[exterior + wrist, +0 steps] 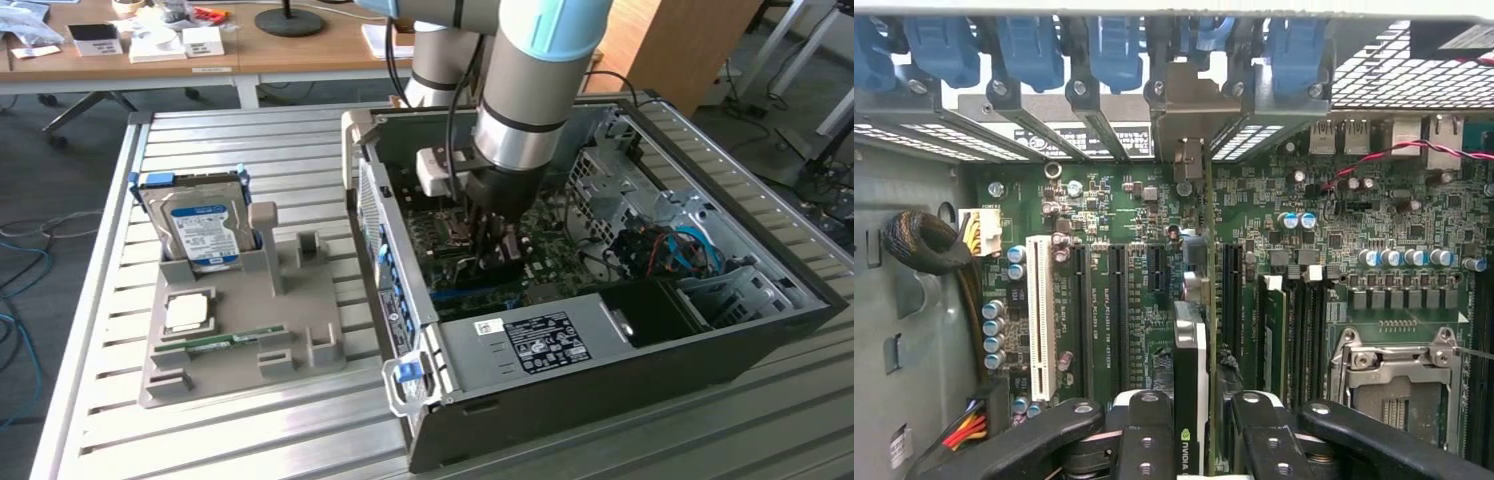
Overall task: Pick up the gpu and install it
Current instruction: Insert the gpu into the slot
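Note:
The gpu (1192, 345) is seen edge-on in the wrist view. Its thin green board stands upright with the black cooler on one face, over the black expansion slots of the motherboard (1124, 300). Its silver end bracket (1189, 110) reaches the case's rear slot openings. My gripper (1200, 445) is shut on the card's near end, one black finger (1144, 440) on each side. In the exterior view the gripper (494, 215) is down inside the open computer case (747, 330), with the dark gpu (491, 262) below it just above the board.
A white slot (1039, 310), the CPU socket (1394, 370) and blue bracket latches (1034, 50) surround the card. The power supply (534, 342) fills the case's near end. On the exterior view's left, a grey fixture (267, 330) holds a hard drive (200, 228), a CPU (187, 312) and a memory stick (214, 342).

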Robot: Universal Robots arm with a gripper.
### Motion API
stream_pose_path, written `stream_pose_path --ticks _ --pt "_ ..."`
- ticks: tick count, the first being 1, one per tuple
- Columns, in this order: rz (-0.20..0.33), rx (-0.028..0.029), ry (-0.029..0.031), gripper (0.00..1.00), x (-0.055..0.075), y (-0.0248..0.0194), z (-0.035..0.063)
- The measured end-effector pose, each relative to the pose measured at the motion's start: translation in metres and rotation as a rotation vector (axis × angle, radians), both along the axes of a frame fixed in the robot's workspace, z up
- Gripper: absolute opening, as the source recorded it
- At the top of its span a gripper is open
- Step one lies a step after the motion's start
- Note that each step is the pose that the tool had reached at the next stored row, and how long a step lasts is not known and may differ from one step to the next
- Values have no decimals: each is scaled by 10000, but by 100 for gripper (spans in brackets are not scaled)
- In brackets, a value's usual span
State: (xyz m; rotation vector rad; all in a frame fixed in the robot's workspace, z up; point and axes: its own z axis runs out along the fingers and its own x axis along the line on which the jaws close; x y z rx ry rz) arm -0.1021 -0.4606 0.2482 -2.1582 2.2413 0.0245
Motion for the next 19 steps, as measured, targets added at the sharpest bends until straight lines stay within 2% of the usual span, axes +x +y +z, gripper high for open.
stream_pose_path --ticks 19 --pt "0 0 -4 27 -17 0 -33"
